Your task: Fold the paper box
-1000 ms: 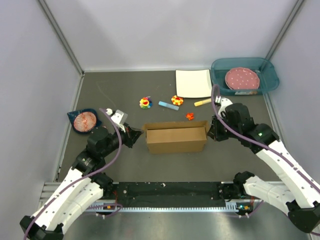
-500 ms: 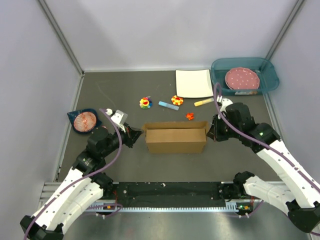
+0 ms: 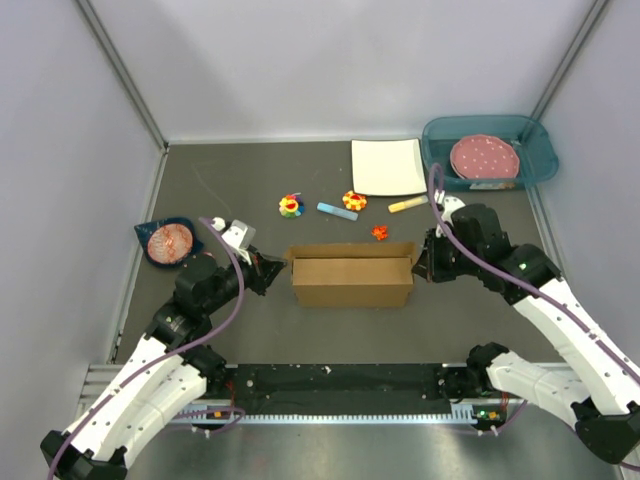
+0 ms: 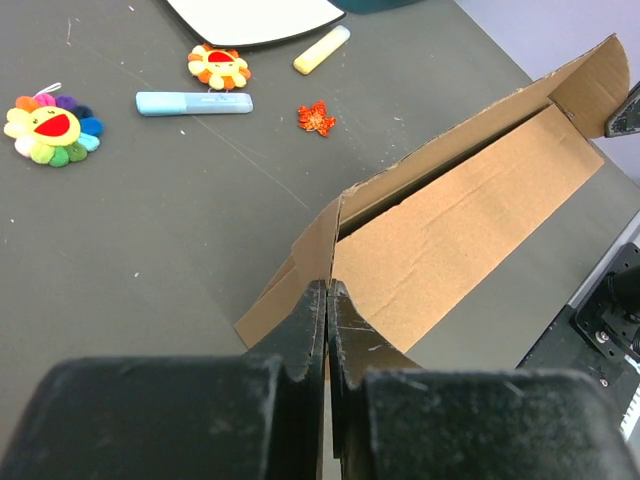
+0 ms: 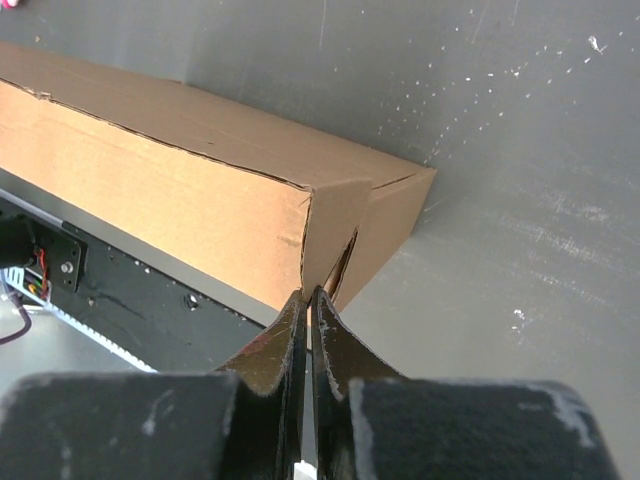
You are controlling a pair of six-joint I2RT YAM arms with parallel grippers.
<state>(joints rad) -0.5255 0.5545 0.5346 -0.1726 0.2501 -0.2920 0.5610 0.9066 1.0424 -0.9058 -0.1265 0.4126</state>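
The paper box (image 3: 352,281) is a long brown cardboard form held up above the table's middle, its top open and a flap sticking out at each end. My left gripper (image 3: 279,271) is at its left end, jaws shut on the thin end flap; in the left wrist view the gripper (image 4: 327,291) pinches the flap edge and the box (image 4: 470,225) runs away to the upper right. My right gripper (image 3: 421,264) is at the right end. In the right wrist view the gripper (image 5: 310,296) is shut on the corner flap of the box (image 5: 170,185).
Behind the box lie a white square plate (image 3: 386,166), two flower toys (image 3: 291,206) (image 3: 354,200), a blue marker (image 3: 337,211), a yellow stick (image 3: 405,204) and a small red piece (image 3: 380,233). A teal bin (image 3: 536,150) holds a pink plate. A blue bowl (image 3: 167,241) sits at left.
The right gripper and the box's right end have shifted very slightly left. The left arm has not visibly moved.
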